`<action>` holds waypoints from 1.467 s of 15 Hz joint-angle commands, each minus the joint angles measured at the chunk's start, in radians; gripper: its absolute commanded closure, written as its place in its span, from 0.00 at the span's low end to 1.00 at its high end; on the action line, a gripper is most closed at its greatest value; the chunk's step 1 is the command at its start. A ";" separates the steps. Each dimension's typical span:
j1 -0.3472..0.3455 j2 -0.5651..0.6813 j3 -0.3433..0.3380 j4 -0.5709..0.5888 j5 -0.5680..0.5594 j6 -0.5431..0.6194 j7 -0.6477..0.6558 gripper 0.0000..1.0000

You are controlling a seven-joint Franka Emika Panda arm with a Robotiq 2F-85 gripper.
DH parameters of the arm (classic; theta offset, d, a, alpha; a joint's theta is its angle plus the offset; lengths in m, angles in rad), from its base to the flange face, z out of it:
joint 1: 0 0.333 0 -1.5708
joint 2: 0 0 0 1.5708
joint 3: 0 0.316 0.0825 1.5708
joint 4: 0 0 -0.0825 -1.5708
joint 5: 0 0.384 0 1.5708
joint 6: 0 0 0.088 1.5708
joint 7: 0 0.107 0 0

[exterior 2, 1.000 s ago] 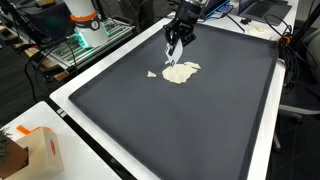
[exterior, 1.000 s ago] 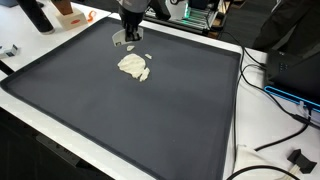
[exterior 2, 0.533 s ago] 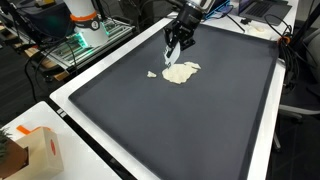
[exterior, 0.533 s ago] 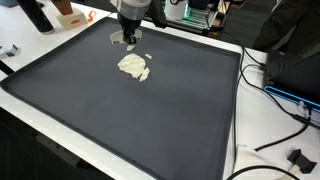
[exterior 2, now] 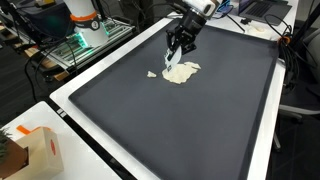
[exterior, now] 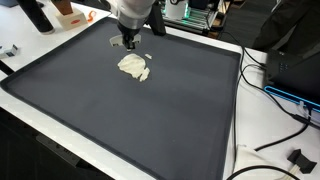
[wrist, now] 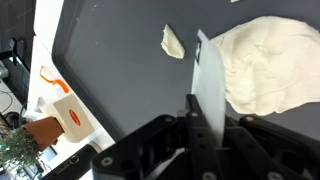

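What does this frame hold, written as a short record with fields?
gripper: gripper low over the mat, just beside the lump
held: flat white blade between the jaws
lump: cream lump lying flat on the mat
scrap: small cream piece, apart from the lump
surface: dark mat
contact: cannot tell whether the blade touches the mat

My gripper (exterior 2: 178, 50) is black, on a white arm (exterior: 135, 8). The lump (exterior 2: 181, 72) under it is plain cream-white with no pattern, and the small scrap (exterior 2: 152, 74) is the same cream. The mat (exterior: 150, 120) is an even dark charcoal grey, edged by a white table rim (exterior 2: 70, 95). In the wrist view my finger (wrist: 208, 85) shows black, and a box (wrist: 70, 116) is white with an orange label.
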 commanded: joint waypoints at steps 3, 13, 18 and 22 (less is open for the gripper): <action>0.029 0.057 0.005 0.060 -0.050 -0.085 0.014 0.99; 0.074 0.117 0.026 0.112 -0.098 -0.211 -0.006 0.99; 0.084 0.137 0.036 0.128 -0.135 -0.231 -0.010 0.99; 0.094 0.144 0.045 0.131 -0.191 -0.228 -0.021 0.99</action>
